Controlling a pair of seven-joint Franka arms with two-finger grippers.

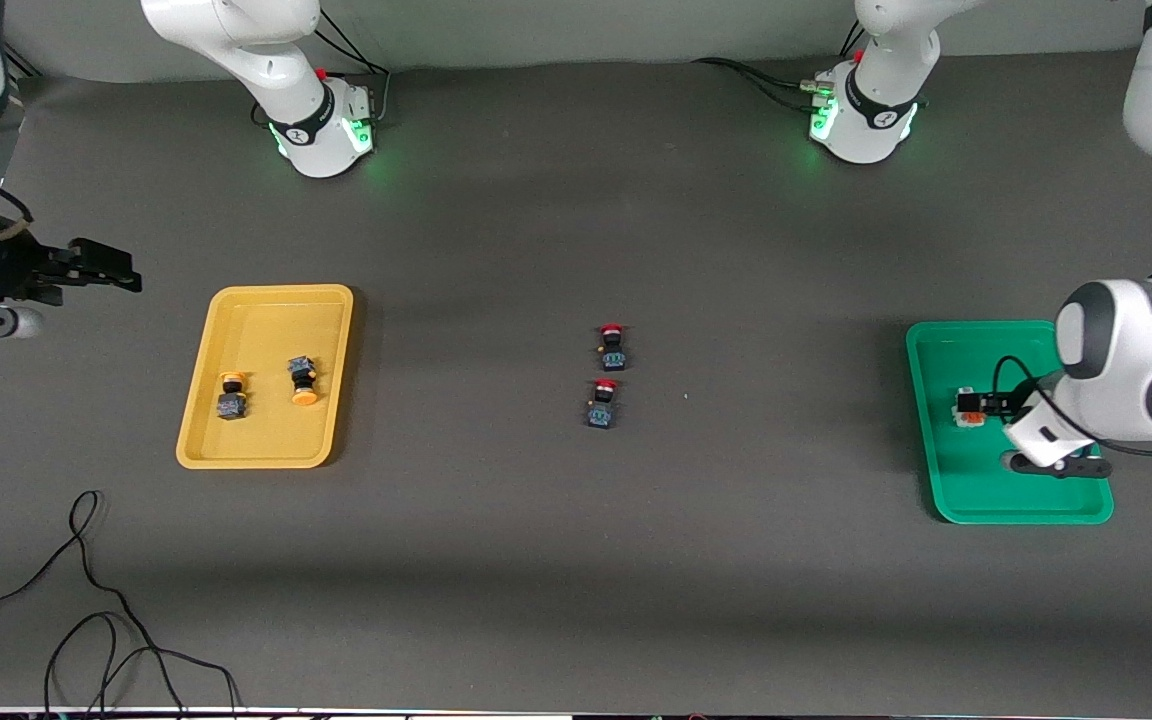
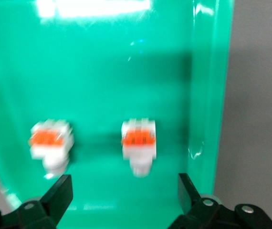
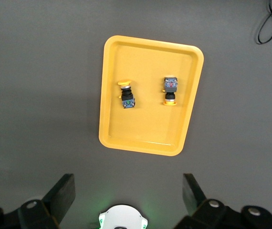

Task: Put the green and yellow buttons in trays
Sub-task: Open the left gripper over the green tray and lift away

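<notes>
Green tray (image 2: 211, 95): white switch (image 2: 138, 143) below open left claw (image 2: 125, 198)

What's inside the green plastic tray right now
Two white-bodied switches with orange-red blocks lie in the green tray, side by side. From the front, the left arm covers one of them and part of the tray floor.

We count two trays: one yellow tray (image 1: 198, 440) toward the right arm's end of the table and one green tray (image 1: 946, 500) toward the left arm's end. In the yellow one lie two yellow-capped buttons (image 1: 230, 396) (image 1: 302, 382). In the green one lie two white-bodied buttons (image 2: 51, 147) (image 2: 139, 144) with orange blocks. Between the trays stand two red-capped switches (image 1: 613, 347) (image 1: 603, 403), one nearer the front camera. That makes six switches in all.
</notes>
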